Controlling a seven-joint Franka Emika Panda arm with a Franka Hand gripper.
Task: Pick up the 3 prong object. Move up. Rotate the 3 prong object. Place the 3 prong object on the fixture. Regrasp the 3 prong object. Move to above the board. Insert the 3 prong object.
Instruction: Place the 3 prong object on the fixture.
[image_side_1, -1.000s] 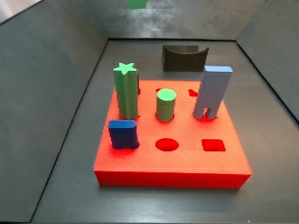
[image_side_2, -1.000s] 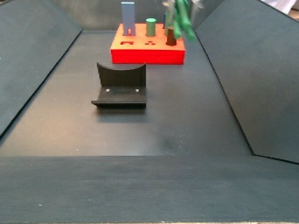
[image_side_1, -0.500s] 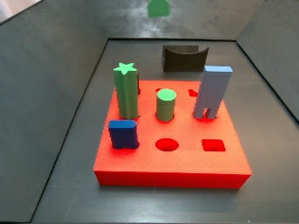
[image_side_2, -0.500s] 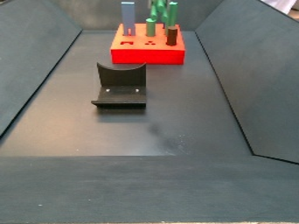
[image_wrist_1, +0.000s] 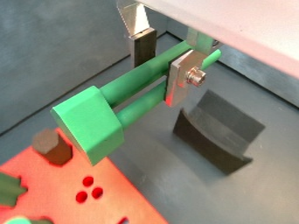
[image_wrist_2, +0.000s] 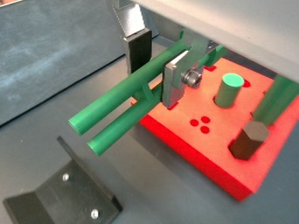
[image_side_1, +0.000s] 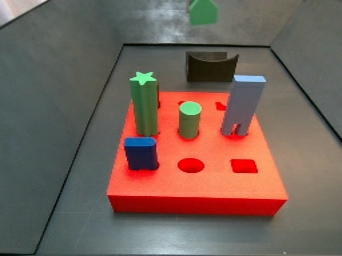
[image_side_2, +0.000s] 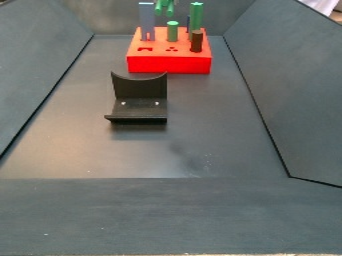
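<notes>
The pincer (image_wrist_1: 163, 61) grips the long green three-lobed bar (image_wrist_1: 135, 96) sideways, high above the dark notched fixture (image_wrist_1: 219, 131), so placing, regrasping and pushing it into the red board (image_wrist_2: 205, 144) remain.

In a side view only the tip of the 3 prong object (image_side_1: 202, 11) shows at the frame's upper edge; the gripper (image_wrist_1: 165, 63) holding it is apparently out of frame, visible only in the wrist views.
</notes>
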